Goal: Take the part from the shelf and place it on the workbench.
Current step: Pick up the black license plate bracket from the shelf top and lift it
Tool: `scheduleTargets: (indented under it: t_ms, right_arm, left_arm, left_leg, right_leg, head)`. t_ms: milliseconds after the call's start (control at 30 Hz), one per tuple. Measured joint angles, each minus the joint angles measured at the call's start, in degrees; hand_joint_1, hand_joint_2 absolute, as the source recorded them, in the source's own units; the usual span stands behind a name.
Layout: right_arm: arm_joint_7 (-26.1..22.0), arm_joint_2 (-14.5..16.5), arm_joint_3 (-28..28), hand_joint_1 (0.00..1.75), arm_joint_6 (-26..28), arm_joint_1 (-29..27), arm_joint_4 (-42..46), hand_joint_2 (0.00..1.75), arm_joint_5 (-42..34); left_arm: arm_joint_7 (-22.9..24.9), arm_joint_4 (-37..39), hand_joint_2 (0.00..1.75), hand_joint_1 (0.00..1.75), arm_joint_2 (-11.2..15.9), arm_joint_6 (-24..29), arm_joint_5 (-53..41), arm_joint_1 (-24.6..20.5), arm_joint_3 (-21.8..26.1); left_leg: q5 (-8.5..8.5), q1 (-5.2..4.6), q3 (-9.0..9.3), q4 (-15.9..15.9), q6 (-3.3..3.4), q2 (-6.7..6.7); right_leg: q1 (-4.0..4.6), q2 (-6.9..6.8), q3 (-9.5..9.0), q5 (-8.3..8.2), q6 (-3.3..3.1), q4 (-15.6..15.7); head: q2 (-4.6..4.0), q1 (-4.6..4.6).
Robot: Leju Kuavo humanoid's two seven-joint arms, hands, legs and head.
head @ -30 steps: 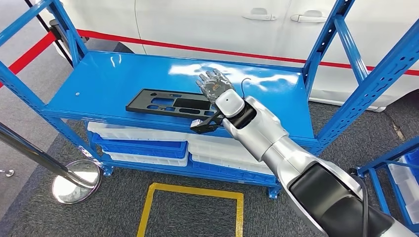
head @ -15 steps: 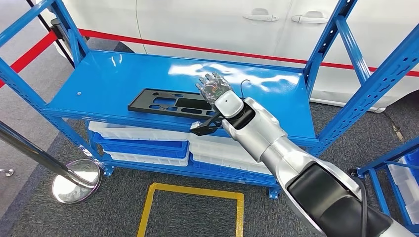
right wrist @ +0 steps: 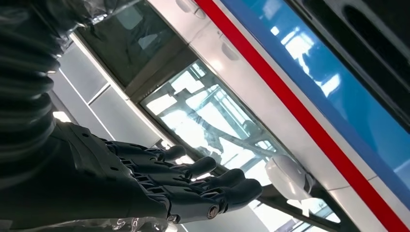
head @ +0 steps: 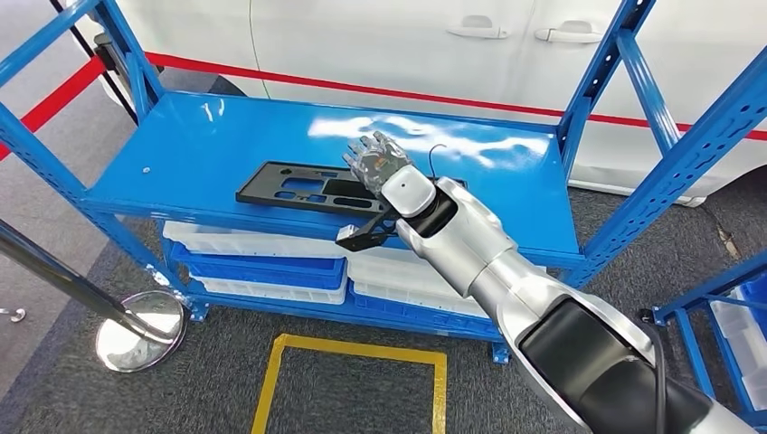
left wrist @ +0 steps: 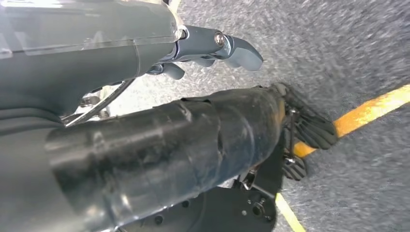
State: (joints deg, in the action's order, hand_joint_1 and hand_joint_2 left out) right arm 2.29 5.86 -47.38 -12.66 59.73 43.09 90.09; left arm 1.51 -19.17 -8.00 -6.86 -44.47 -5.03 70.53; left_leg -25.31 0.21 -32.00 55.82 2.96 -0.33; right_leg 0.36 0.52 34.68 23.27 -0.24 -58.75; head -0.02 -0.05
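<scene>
Blue metal shelf (head: pixel 226 149) stands in front of a white car (head: pixel 380 41), seen from the robot's head looking down. On its top surface, near the front edge, lies the part (head: pixel 303 188): a flat black plastic panel with several cut-out openings, resting flat on the shelf.

Reaching in from the lower right, the silver right arm extends over the shelf. The right hand (head: pixel 375 161) is above the right end of the part, fingers stretched out straight and slightly spread, holding nothing. Whether the hand touches the panel cannot be told. In the right wrist view, the same hand (right wrist: pixel 159 188) shows dark fingers (right wrist: pixel 217 191) extended side by side with nothing between them, the car's windows and a red stripe beyond.

White and blue trays (head: pixel 271 262) are stacked on the lower level of the shelf. A yellow square outline (head: pixel 348 353) is marked on the grey floor in front, and a chrome post base (head: pixel 140 330) stands to the left.

The left hand (left wrist: pixel 212 48) hangs over the floor in the left wrist view, fingers loosely apart and holding nothing.
</scene>
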Motion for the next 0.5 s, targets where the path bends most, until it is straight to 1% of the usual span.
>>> scheduleTargets:
  t_ms: [33, 67, 100, 133, 167, 200, 233, 267, 300, 333, 367, 400, 433, 467, 500]
  right_arm:
    - [-0.1, 0.0, 0.0, 0.0, 0.0, 0.3, 0.0, 0.0, 0.0]
    - [-0.2, 0.0, -0.1, 0.0, 0.0, 0.6, 0.0, 0.0, 0.0]
    - [-0.4, 0.0, -0.1, 0.0, 0.0, 0.8, 0.0, 0.0, 0.0]
    - [-0.5, 0.0, -0.1, 0.0, 0.0, 1.0, -0.1, 0.0, 0.0]
    - [-0.6, 0.0, -0.1, 0.0, -0.1, 1.1, -0.1, 0.0, 0.0]
    - [-0.7, 0.0, -0.2, 0.0, -0.1, 1.0, -0.2, 0.0, 0.0]
    - [-0.8, 0.0, -0.2, 0.0, -0.1, 1.0, -0.2, 0.0, 0.0]
    - [-0.8, 0.0, -0.3, 0.0, -0.1, 1.1, -0.3, 0.0, 0.0]
    - [-0.8, 0.0, -0.3, 0.0, -0.1, 1.2, -0.3, 0.0, 0.0]
    - [-0.8, 0.0, -0.3, 0.0, -0.1, 1.2, -0.3, 0.0, 0.0]
    - [-0.8, -0.1, -0.3, 0.0, -0.2, 1.3, -0.3, 0.0, 0.0]
    - [-0.8, 0.0, -0.3, 0.0, -0.2, 1.3, -0.3, 0.0, 0.0]
    - [-0.8, 0.0, -0.4, 0.0, -0.3, 1.2, -0.2, 0.0, 0.0]
    - [-0.8, 0.0, -0.4, 0.0, -0.4, 1.1, -0.1, 0.0, 0.0]
    - [-0.9, 0.1, -0.5, 0.0, -0.5, 1.1, -0.1, 0.0, 0.0]
  left_arm:
    - [-0.1, 0.0, 0.0, 0.0, 0.0, 0.0, -0.1, 0.0, 0.0]
    - [-0.2, 0.1, 0.0, 0.0, 0.0, 0.1, -0.2, 0.0, 0.0]
    - [-0.3, 0.1, 0.0, 0.0, 0.0, 0.2, -0.3, 0.0, 0.0]
    - [-0.3, 0.2, 0.0, 0.0, 0.0, 0.2, -0.4, 0.0, 0.0]
    - [-0.3, 0.2, 0.0, 0.0, 0.0, 0.2, -0.4, 0.0, 0.0]
    - [-0.3, 0.2, 0.0, 0.0, 0.1, 0.3, -0.4, 0.0, 0.0]
    - [-0.3, 0.3, 0.0, 0.0, 0.1, 0.3, -0.4, 0.0, 0.0]
    - [-0.3, 0.3, 0.0, 0.0, 0.1, 0.3, -0.4, 0.0, 0.0]
    - [-0.3, 0.3, 0.0, 0.0, 0.1, 0.4, -0.4, 0.1, 0.0]
    - [-0.3, 0.3, 0.0, 0.0, 0.2, 0.6, -0.4, 0.1, 0.0]
    - [-0.3, 0.3, 0.0, 0.0, 0.3, 0.8, -0.3, 0.1, 0.1]
    - [-0.2, 0.3, 0.0, 0.0, 0.4, 0.9, -0.3, 0.0, 0.1]
    - [-0.2, 0.4, 0.0, 0.0, 0.4, 1.0, -0.2, -0.1, 0.1]
    - [-0.1, 0.4, 0.0, 0.0, 0.4, 1.0, -0.1, -0.1, 0.1]
    - [0.0, 0.4, 0.0, 0.0, 0.4, 0.9, 0.0, -0.1, 0.1]
  left_leg:
    - [0.03, 0.19, 0.45, -0.4, 0.23, 0.05]
    - [0.19, 0.37, 0.87, -0.6, 0.3, 0.08]
    - [0.24, 0.42, 0.95, -0.7, 0.3, 0.11]
    - [0.22, 0.48, 0.98, -0.7, 0.27, 0.13]
    - [0.14, 0.58, 1.01, -0.6, 0.14, 0.12]
    - [-0.01, 0.73, 1.08, -0.5, -0.07, 0.09]
    - [-0.25, 0.96, 1.2, -0.3, -0.4, 0.03]
    - [-0.6, 1.26, 1.41, 0.0, -0.84, -0.03]
    - [-1.05, 1.56, 1.62, 0.5, -1.34, -0.06]
    - [-1.48, 1.79, 1.72, 0.9, -1.89, -0.07]
    - [-1.84, 1.89, 1.57, 1.3, -2.42, -0.08]
    - [-2.16, 1.9, 1.38, 1.7, -2.93, -0.06]
    - [-2.43, 1.88, 1.14, 2.0, -3.34, -0.07]
    - [-2.62, 1.86, 1.02, 2.0, -3.33, -0.06]
    - [-2.78, 1.9, 1.12, 2.1, -3.14, -0.03]
  right_leg:
    - [-0.04, -0.03, 0.51, 0.69, 0.28, -1.1]
    - [-0.16, -0.05, 1.5, 2.03, 0.53, -3.0]
    - [-0.38, -0.08, 3.0, 3.74, 0.79, -5.9]
    - [-0.65, -0.11, 4.98, 5.48, 1.05, -9.6]
    - [-0.98, -0.13, 6.82, 6.67, 1.31, -12.8]
    - [-1.33, -0.17, 8.02, 6.92, 1.59, -14.6]
    - [-1.69, -0.21, 8.15, 5.99, 1.9, -14.2]
    - [-2.03, -0.28, 7.12, 3.96, 2.21, -11.5]
    - [-2.32, -0.35, 5.55, 1.69, 2.52, -7.5]
    - [-2.33, -0.36, 4.32, 0.29, 2.7, -4.1]
    - [-2.2, -0.4, 3.47, -0.43, 2.41, -1.8]
    - [-1.99, -0.36, 3.32, -0.43, 1.9, -0.9]
    - [-1.78, -0.3, 3.47, -0.12, 1.22, -1.0]
    - [-1.75, -0.26, 3.43, -0.25, 0.63, -1.1]
    - [-1.75, -0.13, 3.46, -0.37, 0.4, -1.1]
  head:
    - [-0.01, 0.01]
    - [-0.01, 0.03]
    - [-0.01, 0.03]
    - [-0.01, 0.03]
    - [0.0, 0.02]
    - [-0.01, 0.03]
    - [-0.01, 0.03]
    - [-0.01, 0.03]
    - [-0.01, 0.04]
    - [-0.01, 0.07]
    - [-0.01, 0.08]
    - [-0.01, 0.1]
    - [-0.01, 0.12]
    - [0.0, 0.12]
    - [0.0, 0.13]
